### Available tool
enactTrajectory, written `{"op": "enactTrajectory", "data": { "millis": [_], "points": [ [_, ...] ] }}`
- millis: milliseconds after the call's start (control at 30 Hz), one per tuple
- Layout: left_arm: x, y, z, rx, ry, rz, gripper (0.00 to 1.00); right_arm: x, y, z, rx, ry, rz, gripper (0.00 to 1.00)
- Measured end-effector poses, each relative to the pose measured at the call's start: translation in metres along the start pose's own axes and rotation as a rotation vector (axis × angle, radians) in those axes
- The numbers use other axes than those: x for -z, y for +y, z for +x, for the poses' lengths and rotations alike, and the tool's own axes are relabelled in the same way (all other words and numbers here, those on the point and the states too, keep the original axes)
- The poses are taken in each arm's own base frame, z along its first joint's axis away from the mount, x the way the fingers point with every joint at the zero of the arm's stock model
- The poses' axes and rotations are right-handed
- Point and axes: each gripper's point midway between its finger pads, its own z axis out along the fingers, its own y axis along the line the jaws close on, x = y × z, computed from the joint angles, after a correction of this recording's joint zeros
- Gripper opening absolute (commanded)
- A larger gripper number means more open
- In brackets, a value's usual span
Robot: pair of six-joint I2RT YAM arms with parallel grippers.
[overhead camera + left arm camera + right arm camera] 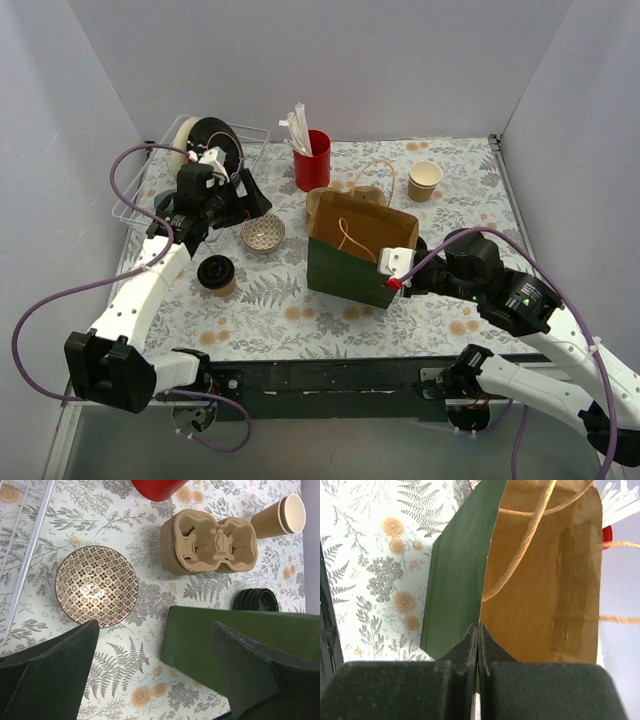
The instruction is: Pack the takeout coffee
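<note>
The takeout coffee, a brown paper cup with a black lid, stands on the table left of the green paper bag. It is out of both wrist views. My left gripper is open and empty, raised behind the coffee and beside the patterned bowl. In the left wrist view its jaws stand wide apart over the table and the bag's corner. My right gripper is shut on the bag's near right rim. In the right wrist view its fingertips pinch the rim, and the bag's brown inside shows open.
A cardboard cup carrier lies behind the bag. A tan lidless cup stands at the back right, with a black ribbed round thing near it. A red cup with straws and a wire rack stand at the back.
</note>
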Motion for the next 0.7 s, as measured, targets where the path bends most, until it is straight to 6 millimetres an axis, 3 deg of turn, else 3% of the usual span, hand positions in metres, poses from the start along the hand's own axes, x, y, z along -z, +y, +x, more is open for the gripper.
{"op": "enactTrajectory", "data": {
  "millis": [200, 367, 533, 700],
  "points": [
    [-0.023, 0.000, -0.006, 0.019, 0.031, -0.014, 0.87, 0.005, 0.000, 0.000, 0.030, -0.006, 0.005, 0.04],
    [-0.042, -0.008, -0.021, 0.023, 0.025, -0.006, 0.83, 0.003, 0.003, 0.004, 0.030, 0.011, -0.012, 0.21],
    [-0.065, -0.008, -0.014, 0.027, 0.064, -0.011, 0.78, 0.005, 0.003, -0.008, 0.000, -0.028, -0.023, 0.46],
    [-0.083, -0.011, -0.005, 0.037, 0.099, -0.013, 0.70, 0.013, -0.001, -0.028, -0.034, -0.112, 0.000, 0.54]
  ]
}}
